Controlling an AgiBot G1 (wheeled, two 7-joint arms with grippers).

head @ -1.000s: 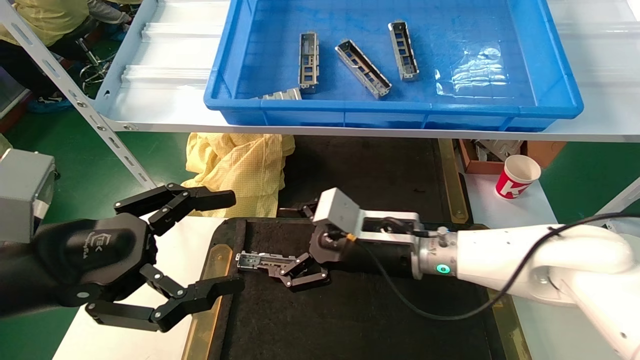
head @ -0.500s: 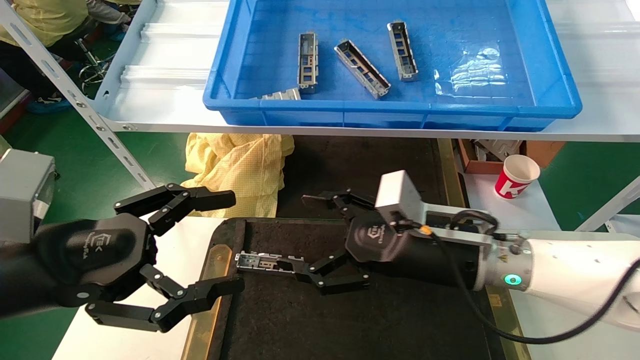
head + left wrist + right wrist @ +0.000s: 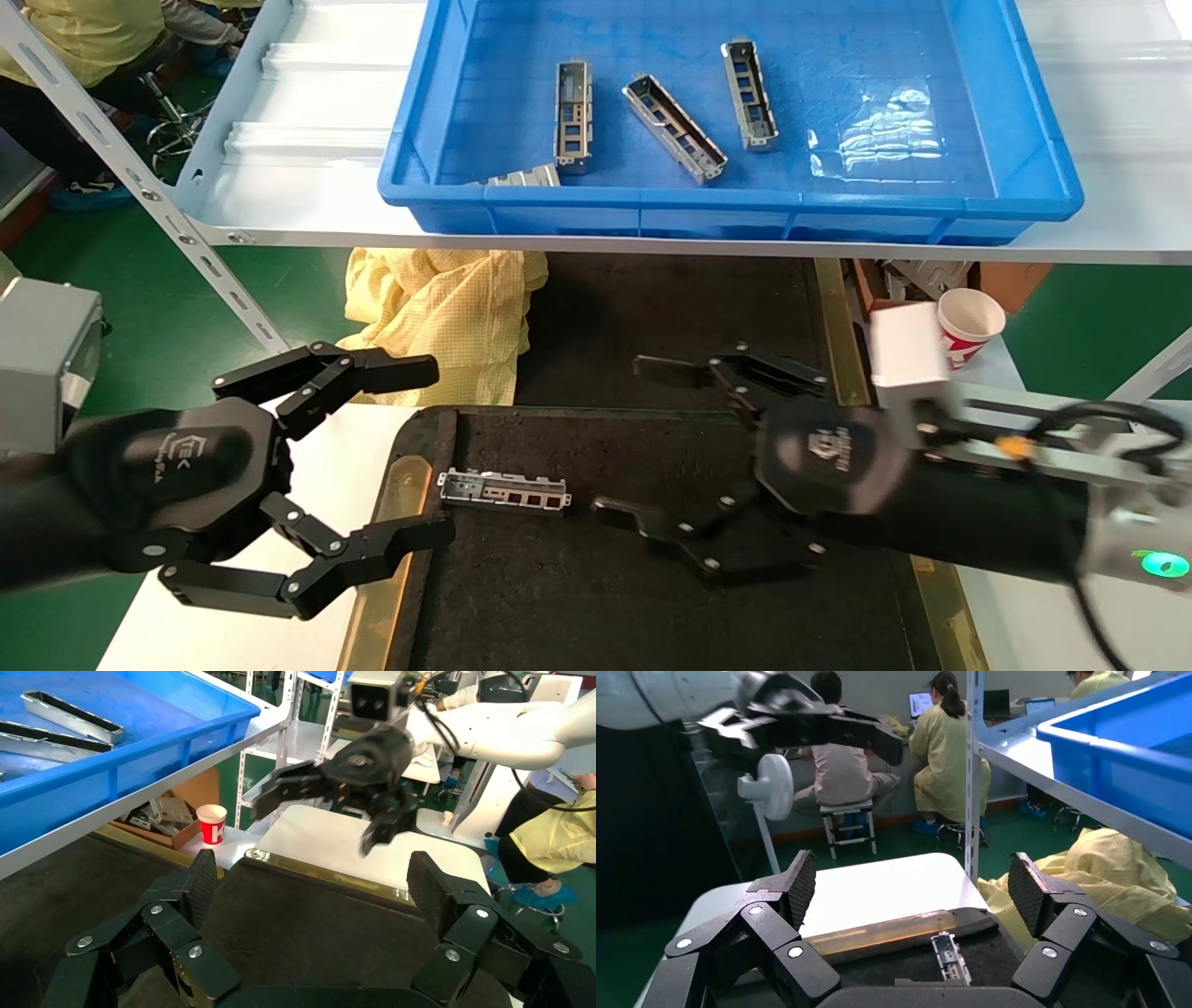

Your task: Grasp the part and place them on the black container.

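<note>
A silver-grey part point(image 3: 504, 490) lies flat on the black container point(image 3: 577, 596), near its left brass strip, with nothing touching it. My right gripper point(image 3: 633, 438) hangs open to the right of the part, a short gap away, and holds nothing. The right wrist view shows the part point(image 3: 951, 955) on the black container point(image 3: 1018, 948), low between the spread fingers of the right gripper point(image 3: 912, 881). My left gripper point(image 3: 430, 452) stands open and empty over the container's left edge. In the left wrist view the left gripper point(image 3: 313, 874) looks across the bare black container point(image 3: 302, 924).
A blue bin point(image 3: 726, 200) on the shelf above holds several more metal parts point(image 3: 574, 112). A yellow cloth point(image 3: 447, 308) lies behind the container's left corner. A red-and-white paper cup point(image 3: 968, 326) stands at the right. White table point(image 3: 233, 643) flanks the container.
My right gripper has drawn back to the right. The part stays where it lay on the black container. The left arm has not moved.
</note>
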